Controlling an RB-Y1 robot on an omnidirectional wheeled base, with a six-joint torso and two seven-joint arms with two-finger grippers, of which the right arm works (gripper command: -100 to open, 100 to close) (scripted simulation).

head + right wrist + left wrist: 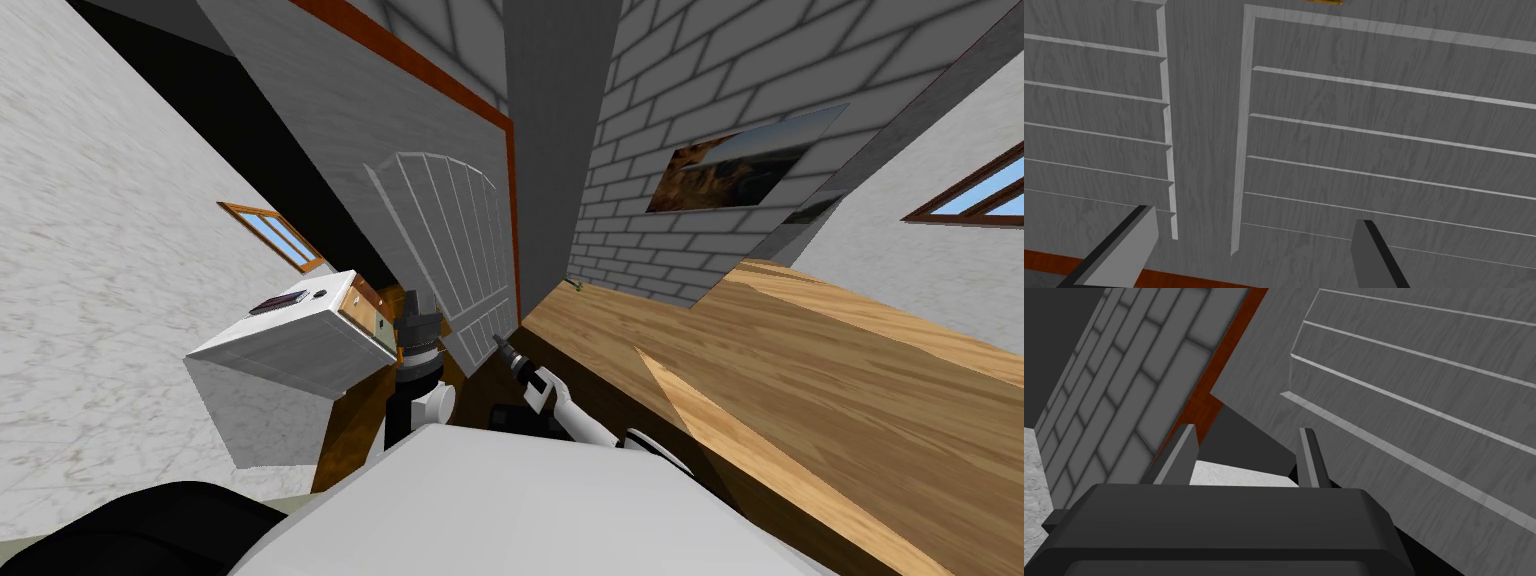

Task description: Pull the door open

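white cabinet (290,345) at 9 o'clock of my hands, tight against the left arm, so there's little elbow room that side.

left gripper (1248,430): blades apart, nothing between them. It's aimed at the free edge of the door (1374,388), where the slab comes away from the red-brown frame (1199,403). A dark gap and pale wall (1239,475) show past that edge, so I'd judge the door already sits slightly off the frame. The hand is probably idling beside the door.

In the head view the door is grey, panelled and close, at 12 o'clock of both hands.

right gripper (1255,215): blades spread, empty, square to the flat strip between two panel stacks. Nothing to grab there, so it reads as on its way to the door handle. There's a small brass-coloured piece (1322,2) at its 12 o'clock. It could be latch hardware, can't tell.

At 3 o'clock: wood floor (820,400), and a grey brick wall (680,90) with a picture (740,165). That open side is likely where the base can back off as the door swings.

Risks: blades slipping off the handle, cabinet blocking the left elbow.
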